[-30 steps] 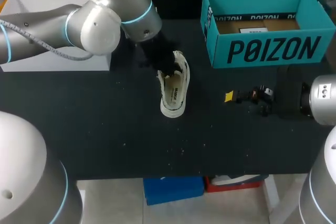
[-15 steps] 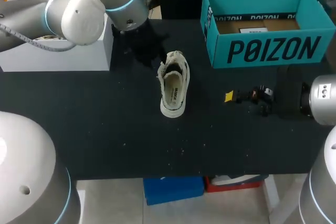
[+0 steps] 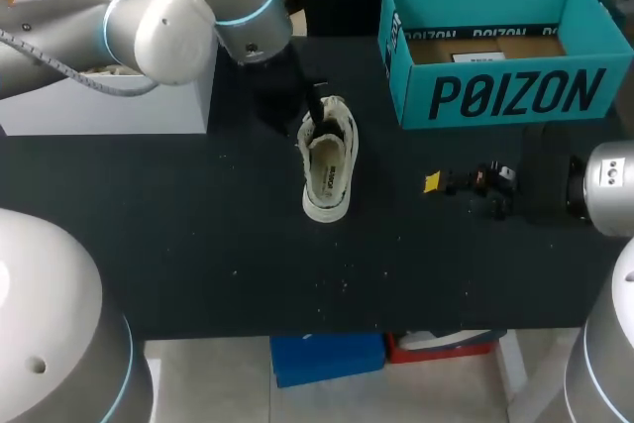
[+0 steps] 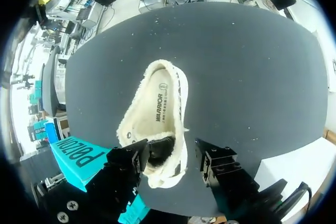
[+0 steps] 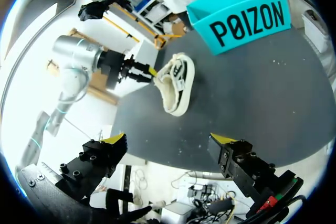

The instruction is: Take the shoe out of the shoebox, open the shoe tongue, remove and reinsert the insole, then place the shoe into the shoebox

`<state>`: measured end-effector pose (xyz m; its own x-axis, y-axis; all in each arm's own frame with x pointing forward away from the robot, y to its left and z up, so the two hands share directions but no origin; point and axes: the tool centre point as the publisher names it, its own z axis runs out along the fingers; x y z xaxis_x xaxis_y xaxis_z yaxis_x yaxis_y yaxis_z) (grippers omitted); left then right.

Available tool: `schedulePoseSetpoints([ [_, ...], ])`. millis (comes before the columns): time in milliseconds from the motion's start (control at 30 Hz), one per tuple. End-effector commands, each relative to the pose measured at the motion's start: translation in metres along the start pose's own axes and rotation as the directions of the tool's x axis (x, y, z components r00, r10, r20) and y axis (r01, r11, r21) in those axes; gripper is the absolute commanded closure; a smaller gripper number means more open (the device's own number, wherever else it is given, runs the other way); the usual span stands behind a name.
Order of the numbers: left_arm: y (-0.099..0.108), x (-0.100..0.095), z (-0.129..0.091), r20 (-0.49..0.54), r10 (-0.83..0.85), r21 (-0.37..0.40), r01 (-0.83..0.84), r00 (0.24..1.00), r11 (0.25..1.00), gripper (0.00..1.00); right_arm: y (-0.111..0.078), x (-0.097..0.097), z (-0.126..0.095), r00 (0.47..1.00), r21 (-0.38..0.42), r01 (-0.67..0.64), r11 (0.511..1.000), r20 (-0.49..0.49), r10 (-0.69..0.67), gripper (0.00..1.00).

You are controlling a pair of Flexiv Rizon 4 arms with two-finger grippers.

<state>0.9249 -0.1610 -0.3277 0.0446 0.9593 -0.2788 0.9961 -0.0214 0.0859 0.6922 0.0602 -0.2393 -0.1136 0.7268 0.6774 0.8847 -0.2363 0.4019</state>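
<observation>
The left gripper [image 3: 315, 108] is coming back to the shoe [image 3: 327, 160]. 1 second ago it was at the shoe's upper end, half a second ago it was drawn off toward the upper left, and now it is down at that same end again. The shoe itself is lying where it was, and the right gripper [image 3: 461, 185] is keeping its spot at the middle right of the head view.

In the left wrist view the left gripper [image 4: 170, 158] is standing parted, its 2 fingers [image 4: 131, 156] straddling the near end of the shoe [image 4: 157, 108] without clamping it. The right gripper [image 5: 168, 140] is spread wide with nothing between its tips. The shoe [image 5: 176, 85] is lying well ahead of it, with the left gripper [image 5: 142, 72] at the shoe's far side.

The pale, fleecy-rimmed shoe is sitting on its sole on the black table [image 3: 198, 245], in the middle of the head view, outside the shoebox [image 3: 515, 96].

The teal shoebox is standing open at the upper right, well apart from the shoe, and is carrying large dark lettering along its front wall. A smaller dark print is showing on the insole.
</observation>
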Motion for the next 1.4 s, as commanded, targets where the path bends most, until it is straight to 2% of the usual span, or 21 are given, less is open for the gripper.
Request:
schedulePoseSetpoints([
  [33, 0.002, -0.001, 0.006, -0.024, 0.016, 0.011, -0.015, 1.0, 1.0, 0.48, 0.0, 0.0, -0.001, 1.0, 0.0, 0.0, 1.0, -0.001, 0.0, 0.0],
  [333, 0.001, 0.009, 0.021, -0.054, 0.053, 0.032, -0.052, 0.997, 0.998, 0.53, 0.0, 0.0, -0.001, 1.0, 0.0, 0.0, 1.0, -0.001, 0.0, 0.0],
  [667, 0.002, 0.015, 0.04, -0.086, 0.084, 0.055, -0.079, 0.993, 0.995, 0.51, 0.0, 0.0, -0.001, 1.0, 0.0, 0.0, 1.0, -0.001, 0.0, 0.0],
  [867, 0.006, 0.018, 0.053, -0.105, 0.102, 0.073, -0.095, 0.989, 0.993, 0.53, 0.0, 0.0, -0.001, 1.0, 0.0, 0.0, 1.0, -0.001, 0.0, 0.0],
  [1167, 0.001, 0.02, 0.07, -0.125, 0.142, 0.104, -0.129, 0.982, 0.986, 0.54, 0.0, 0.0, -0.001, 1.0, 0.0, 0.0, 1.0, -0.001, 0.0, 0.0],
  [1267, 0.003, 0.021, 0.076, -0.137, 0.149, 0.109, -0.134, 0.979, 0.985, 0.56, 0.0, 0.0, -0.001, 1.0, 0.0, 0.0, 1.0, -0.001, 0.0, 0.0],
  [1333, 0.004, 0.021, 0.079, -0.137, 0.151, 0.114, -0.136, 0.979, 0.984, 0.62, 0.0, 0.0, -0.001, 1.0, 0.0, 0.0, 1.0, -0.001, 0.0, 0.0],
  [1400, 0.004, 0.019, 0.081, -0.129, 0.152, 0.117, -0.137, 0.98, 0.984, 0.62, 0.0, 0.0, -0.001, 1.0, 0.0, 0.0, 1.0, -0.001, 0.0, 0.0],
])
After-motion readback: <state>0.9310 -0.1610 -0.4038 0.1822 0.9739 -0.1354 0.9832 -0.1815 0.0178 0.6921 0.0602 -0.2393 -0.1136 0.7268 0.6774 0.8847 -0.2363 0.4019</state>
